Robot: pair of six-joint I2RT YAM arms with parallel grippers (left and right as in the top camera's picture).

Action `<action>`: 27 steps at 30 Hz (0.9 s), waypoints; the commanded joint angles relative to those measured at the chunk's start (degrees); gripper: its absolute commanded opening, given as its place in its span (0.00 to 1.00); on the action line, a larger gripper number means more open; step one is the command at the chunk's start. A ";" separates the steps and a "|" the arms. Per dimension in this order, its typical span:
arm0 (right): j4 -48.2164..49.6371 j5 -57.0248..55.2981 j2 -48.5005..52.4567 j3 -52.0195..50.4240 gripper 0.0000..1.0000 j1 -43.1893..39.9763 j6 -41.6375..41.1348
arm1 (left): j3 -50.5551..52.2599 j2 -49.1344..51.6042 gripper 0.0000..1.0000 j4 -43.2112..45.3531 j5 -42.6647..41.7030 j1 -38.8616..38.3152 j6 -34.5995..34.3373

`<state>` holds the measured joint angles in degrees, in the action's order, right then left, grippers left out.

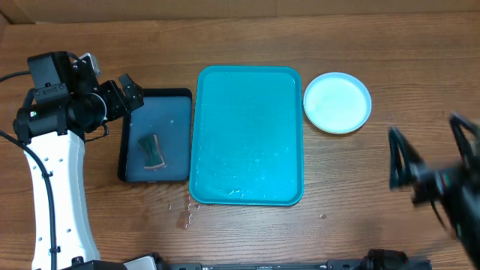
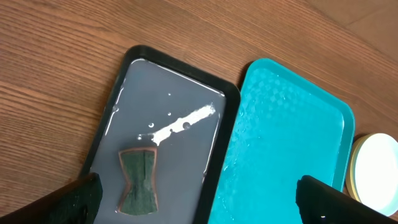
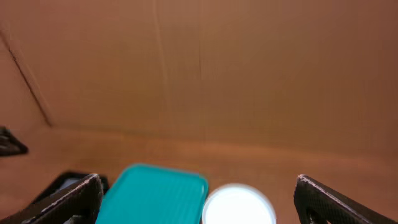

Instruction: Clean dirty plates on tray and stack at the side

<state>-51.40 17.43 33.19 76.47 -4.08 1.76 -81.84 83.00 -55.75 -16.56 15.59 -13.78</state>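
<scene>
The turquoise tray (image 1: 247,135) lies mid-table with no plates on it, only water drops. It also shows in the left wrist view (image 2: 286,137) and the right wrist view (image 3: 155,193). To its right on the table stands a plate pile with a light blue plate (image 1: 337,103) on top. A yellow-green rim shows at the pile's edge in the left wrist view (image 2: 375,168), and the pile also shows in the right wrist view (image 3: 239,206). No smudge shows. My left gripper (image 1: 124,96) (image 2: 199,199) is open and empty above the black tray. My right gripper (image 1: 431,157) (image 3: 199,202) is open, empty and motion-blurred at the far right.
A black tray (image 1: 157,105) (image 2: 168,99) holding water and a green sponge (image 1: 152,151) (image 2: 140,182) lies left of the turquoise tray. Water drops (image 1: 184,214) lie on the wood near the trays' front edges. A cardboard wall (image 3: 199,62) stands behind the table.
</scene>
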 commanded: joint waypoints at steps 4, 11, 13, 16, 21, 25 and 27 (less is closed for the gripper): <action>2.67 -4.42 -10.99 -0.09 1.00 2.93 0.44 | -0.55 -0.79 1.00 0.11 -0.85 0.15 -0.57; 12.37 -5.38 -19.71 -8.55 1.00 2.89 -0.09 | -0.55 -0.79 1.00 0.09 -0.85 0.13 -0.57; 16.28 -5.05 -21.81 -12.55 1.00 2.89 -0.50 | -0.55 -0.79 1.00 0.11 -0.85 0.13 -0.57; 24.22 -4.28 -25.14 -19.74 1.00 2.97 -1.73 | -0.55 -0.79 1.00 0.11 -0.85 0.15 -0.57; 40.57 -4.33 -29.53 -32.46 1.00 3.19 -3.52 | -0.55 -0.79 1.00 0.11 -0.85 0.13 -0.57; 54.21 -4.33 -32.11 -42.58 1.00 3.50 -4.04 | -0.55 -0.79 1.00 0.11 -0.85 0.13 -0.57; 60.85 -4.39 -33.03 -48.24 1.00 3.48 -5.11 | -0.55 -0.79 1.00 0.11 -0.85 0.13 -0.57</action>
<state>5.39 13.28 1.69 33.98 -0.97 -1.54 -81.84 83.00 -55.75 -16.58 15.59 -13.78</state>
